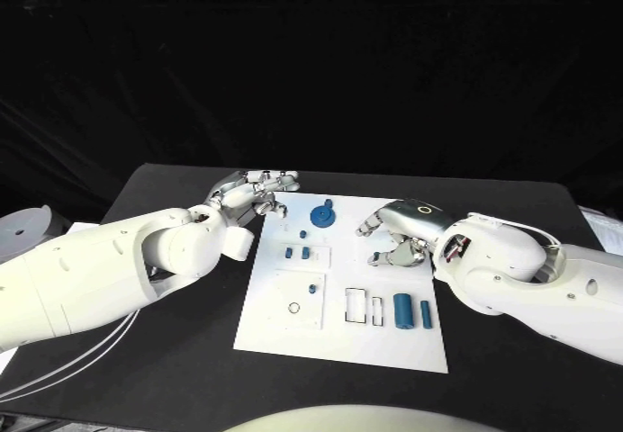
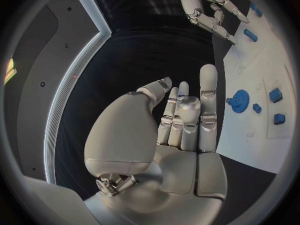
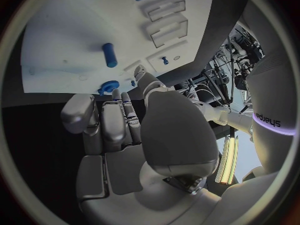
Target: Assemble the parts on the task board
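A white task board (image 1: 340,346) is being flanked by two silver hands on the black tabletop (image 1: 519,202), with the assembly judged to be at its opening step. The left hand (image 1: 249,196) is being held at the board's far left corner, its fingers (image 2: 208,82) extended side by side and nothing being gripped (the left wrist view shows the palm bare). The right hand (image 1: 402,232) is being poised over the board's right edge, toward the far end, its fingers (image 3: 112,122) curled loosely downward and nothing visibly being pinched, with the fingertips held clear of the board.

The parts are lying spread over the board: a blue gear (image 1: 322,214) near the far edge, between the two hands; two small blue blocks (image 1: 296,254) on a raised tile in front of it; a tiny blue peg (image 1: 314,290) on a second tile toward the near edge; and two blue cylinders (image 1: 413,311) lying side by side near the right edge, just beside outlined rectangular slots (image 1: 364,306).

No part is being held yet, so a first pick is being prepared, by this reading. The gear is lying nearest the left hand (the likeliest candidate). The next move is being judged to call for one hand to be lowered onto a chosen part and its fingers closed gently, since such small pieces could easily be nudged aside.
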Tool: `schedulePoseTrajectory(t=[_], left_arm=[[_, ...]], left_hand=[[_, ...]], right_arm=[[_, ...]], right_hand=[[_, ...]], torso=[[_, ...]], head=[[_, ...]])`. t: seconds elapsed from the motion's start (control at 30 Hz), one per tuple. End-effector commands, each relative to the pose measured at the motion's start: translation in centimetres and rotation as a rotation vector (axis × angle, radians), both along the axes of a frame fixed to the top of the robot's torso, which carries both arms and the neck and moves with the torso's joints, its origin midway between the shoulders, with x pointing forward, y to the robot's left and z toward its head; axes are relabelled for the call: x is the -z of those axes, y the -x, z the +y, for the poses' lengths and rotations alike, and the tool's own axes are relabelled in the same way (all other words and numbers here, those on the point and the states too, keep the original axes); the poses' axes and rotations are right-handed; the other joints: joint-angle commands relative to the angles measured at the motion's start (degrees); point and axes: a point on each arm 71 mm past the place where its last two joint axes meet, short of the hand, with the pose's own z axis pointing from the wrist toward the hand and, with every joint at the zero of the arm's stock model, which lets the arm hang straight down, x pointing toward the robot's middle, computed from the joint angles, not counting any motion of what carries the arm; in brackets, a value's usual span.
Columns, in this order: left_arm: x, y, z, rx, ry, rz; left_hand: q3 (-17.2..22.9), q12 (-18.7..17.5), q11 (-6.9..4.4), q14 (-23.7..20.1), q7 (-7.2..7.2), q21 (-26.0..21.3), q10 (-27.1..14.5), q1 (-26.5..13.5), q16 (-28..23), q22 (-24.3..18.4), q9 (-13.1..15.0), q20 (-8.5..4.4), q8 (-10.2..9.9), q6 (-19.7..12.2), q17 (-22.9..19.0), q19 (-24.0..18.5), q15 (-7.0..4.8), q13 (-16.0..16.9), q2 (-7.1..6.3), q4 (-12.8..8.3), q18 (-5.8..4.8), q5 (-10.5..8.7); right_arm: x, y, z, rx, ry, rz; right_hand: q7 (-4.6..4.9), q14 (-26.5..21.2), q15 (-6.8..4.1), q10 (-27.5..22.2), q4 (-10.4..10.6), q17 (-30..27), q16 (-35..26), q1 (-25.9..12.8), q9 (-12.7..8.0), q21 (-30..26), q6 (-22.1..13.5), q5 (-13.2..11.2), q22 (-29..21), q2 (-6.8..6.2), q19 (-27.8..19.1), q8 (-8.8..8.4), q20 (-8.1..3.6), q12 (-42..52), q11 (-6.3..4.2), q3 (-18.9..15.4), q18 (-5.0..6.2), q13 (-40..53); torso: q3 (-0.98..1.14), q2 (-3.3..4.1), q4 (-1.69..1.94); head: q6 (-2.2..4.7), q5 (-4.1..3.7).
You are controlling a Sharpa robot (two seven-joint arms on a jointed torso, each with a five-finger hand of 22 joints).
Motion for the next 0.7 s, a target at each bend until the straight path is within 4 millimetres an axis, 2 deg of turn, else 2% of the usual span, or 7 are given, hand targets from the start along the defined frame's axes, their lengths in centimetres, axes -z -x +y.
schedulePoseTrajectory(t=[0.03,0.27,0.4,0.7], left_arm=[[-0.1,0.1,-0.3,0.025,0.013,-0.005],[-0.1,0.1,-0.3,0.025,0.012,-0.005],[-0.1,0.1,-0.3,0.025,0.013,-0.005],[-0.1,0.1,-0.2,0.024,0.012,-0.005]], left_hand=[[-0.3,0.4,0.06,-0.3,-0.04,-0.1,-0.5,-0.4,-0.2,-0.1,-0.1,0.11,0.0,-0.5,-0.1,-0.2,-0.07,-0.1,-0.04,0.0,1.07,0.25],[-0.3,0.4,0.06,-0.3,-0.04,-0.1,-0.5,-0.4,-0.2,-0.1,-0.1,0.11,0.0,-0.5,-0.1,-0.2,-0.07,-0.1,-0.04,0.0,1.07,0.25],[-0.3,0.4,0.06,-0.3,-0.04,-0.1,-0.5,-0.4,-0.2,-0.1,-0.1,0.11,0.0,-0.5,-0.1,-0.2,-0.07,-0.1,-0.04,0.0,1.07,0.25],[-0.3,0.4,0.06,-0.3,-0.04,-0.1,-0.5,-0.4,-0.2,-0.1,-0.1,0.11,0.0,-0.5,-0.1,-0.2,-0.07,-0.1,-0.04,0.0,1.07,0.25]], right_arm=[[0.5,-0.5,-1.1,0.054,0.086,0.028],[0.8,-0.8,-1.6,0.059,0.125,0.032],[1.0,-0.7,-1.4,0.045,0.133,0.041],[1.8,-0.3,-0.5,-0.003,0.145,0.079]], right_hand=[[-0.36,1.7,-0.31,-0.6,1.4,-0.2,-0.2,1.4,0.0,-0.3,-0.1,0.3,-0.2,0.0,0.2,-0.02,-0.36,0.3,0.0,-1.6,0.93,0.1],[-0.8,1.7,0.23,0.1,2.8,-0.4,-0.4,2.7,0.1,-0.6,0.3,0.4,-0.5,0.32,0.3,0.08,-0.06,1.0,0.02,-2.2,0.87,0.1],[-1.04,1.7,0.62,1.4,3.2,-0.5,-0.5,3.3,0.1,-0.7,0.8,0.4,-0.5,0.85,0.4,0.13,0.29,1.8,-0.03,-2.1,0.85,0.2],[-0.96,1.6,0.7,6.8,3.0,-1.3,-1.0,4.5,0.3,-0.3,3.2,0.4,0.2,3.04,1.0,0.41,0.55,4.1,-0.65,-0.7,0.75,0.1]], torso=[[0.05,0.02,-0.03],[-0.04,-0.02,0.02],[0.01,0.0,0.04],[-0.04,0.0,-0.02]], head=[[0.12,-0.06],[0.12,-0.09],[0.09,0.06],[0.02,0.1]])
